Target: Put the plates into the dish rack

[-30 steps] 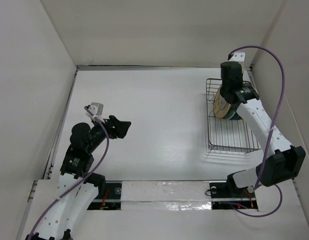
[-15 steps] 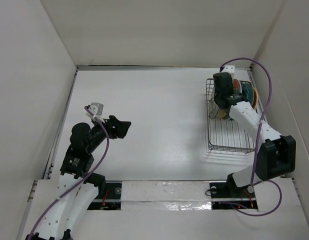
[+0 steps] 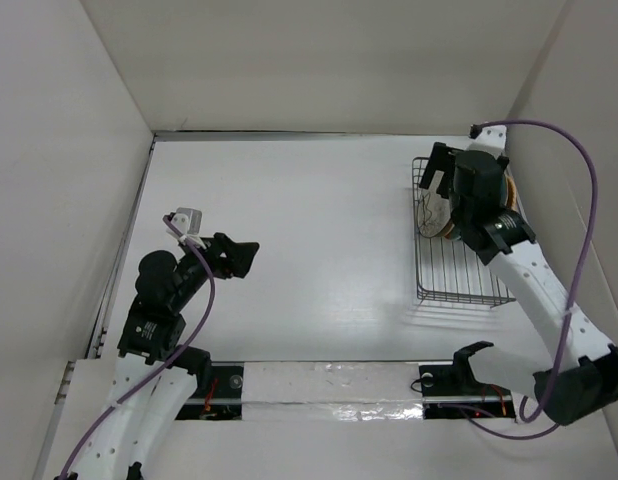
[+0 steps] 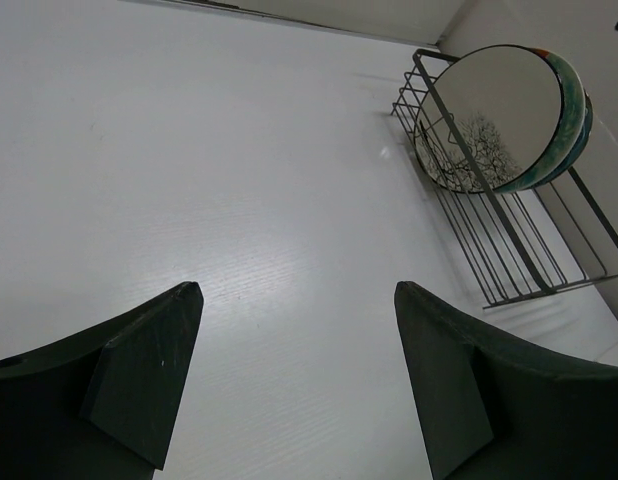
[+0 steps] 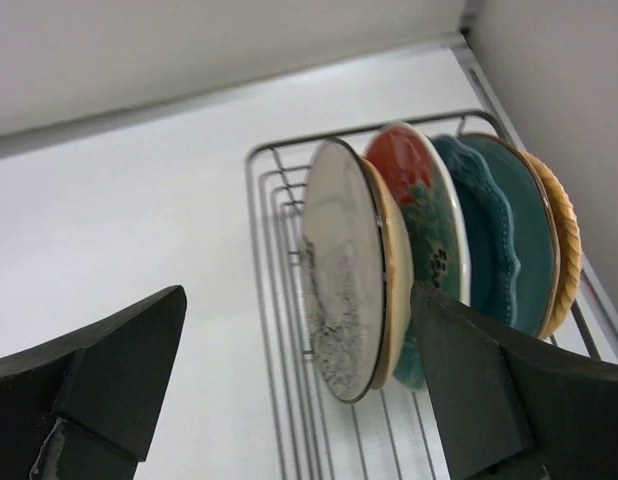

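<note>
- Take the dish rack (image 3: 459,275) as your landmark: it sits on the white table (image 3: 319,220), close to the right-hand wall
- Find the plates (image 4: 489,110) standing on edge between the tines at the far end of the dish rack, packed face to face
- In the right wrist view, read the row from the left: the cream speckled plate (image 5: 339,270) with a dark rim is in front, and the tan plate (image 5: 394,270) sits tight behind it
- Next come a plate with a red and green pattern (image 5: 419,190), the dark teal scalloped plate, a smooth teal plate and the orange woven-look plate (image 5: 564,240)
- You can tell six plates apart in this row
- The right gripper (image 5: 299,300) hangs above the far left corner of the dish rack and looks down on the row
- Its fingers (image 5: 99,380) are spread wide and released, with nothing between them and no contact with any plate
- The left gripper (image 4: 297,290) is well apart from the dish rack, out to its left over bare table, and points toward it
- Its jaws are likewise spread and released, holding nothing
</note>
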You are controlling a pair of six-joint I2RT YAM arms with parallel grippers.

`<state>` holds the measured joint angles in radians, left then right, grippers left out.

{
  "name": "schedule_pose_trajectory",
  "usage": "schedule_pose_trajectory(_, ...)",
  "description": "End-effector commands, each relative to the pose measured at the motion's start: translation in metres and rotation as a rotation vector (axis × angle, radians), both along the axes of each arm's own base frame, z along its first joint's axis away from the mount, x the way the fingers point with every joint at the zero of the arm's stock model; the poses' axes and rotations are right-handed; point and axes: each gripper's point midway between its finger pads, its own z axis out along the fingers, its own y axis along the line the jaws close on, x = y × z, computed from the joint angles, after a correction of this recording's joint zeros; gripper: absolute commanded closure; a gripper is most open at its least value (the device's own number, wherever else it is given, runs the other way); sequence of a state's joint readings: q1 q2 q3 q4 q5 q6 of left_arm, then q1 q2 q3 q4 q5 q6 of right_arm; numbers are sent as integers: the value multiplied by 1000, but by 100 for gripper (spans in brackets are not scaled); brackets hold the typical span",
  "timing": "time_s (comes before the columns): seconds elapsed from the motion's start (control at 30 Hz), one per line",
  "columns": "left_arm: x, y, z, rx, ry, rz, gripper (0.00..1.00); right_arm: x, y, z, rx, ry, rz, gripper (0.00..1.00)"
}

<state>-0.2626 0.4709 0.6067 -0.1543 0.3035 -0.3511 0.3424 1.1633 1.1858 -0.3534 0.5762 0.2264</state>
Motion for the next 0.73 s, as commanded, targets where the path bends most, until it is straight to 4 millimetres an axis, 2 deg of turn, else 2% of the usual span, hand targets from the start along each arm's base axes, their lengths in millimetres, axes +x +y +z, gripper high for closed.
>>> schedule_pose_trajectory(0.0,1,3,30,-14,-101,17,25,-19,20,60,70,-159,69,1)
schedule_pose_trajectory(0.07,2,4,31,-17,-101,25,25,-31,30,72,84,-191,111,1)
schedule_pose_trajectory(0.13,3,4,32,-22,-103,29,25,-50,59,86,120,-230,254,8)
schedule_pose_trajectory(0.17,3,4,33,-23,-104,29,25,-57,72,90,144,-247,317,26)
schedule_pose_trajectory(0.2,3,4,36,-25,-108,30,25,-67,96,86,176,-245,410,44)
schedule_pose_trajectory(0.23,3,5,38,-24,-113,33,25,-84,117,92,212,-265,543,61)
schedule_pose_trajectory(0.27,2,6,42,-25,-123,38,25,-94,133,95,235,-283,624,85)
schedule_pose_trajectory(0.3,1,8,53,-29,-146,49,25,-104,147,95,264,-285,691,91)
schedule_pose_trajectory(0.33,0,9,59,-31,-162,53,25,-124,168,90,289,-274,810,93)
schedule_pose_trajectory(0.4,-3,11,76,-39,-200,59,26,-142,184,98,368,-307,904,94)
schedule_pose_trajectory(0.43,-4,12,82,-42,-214,62,26,-153,194,90,390,-294,976,92)
schedule_pose_trajectory(0.47,-3,13,86,-42,-221,67,26,-164,195,101,422,-337,1014,85)
schedule_pose_trajectory(0.5,-4,14,94,-46,-234,73,26,-172,200,101,438,-336,1059,80)
schedule_pose_trajectory(0.53,-4,15,97,-48,-238,78,26,-176,202,98,435,-332,1088,74)
schedule_pose_trajectory(0.57,-4,14,99,-48,-240,77,27,-178,200,94,424,-328,1089,63)
schedule_pose_trajectory(0.67,-6,13,104,-59,-246,66,27,-173,196,79,379,-301,1053,46)
schedule_pose_trajectory(0.7,-7,13,106,-65,-248,66,27,-174,193,79,374,-311,1051,44)
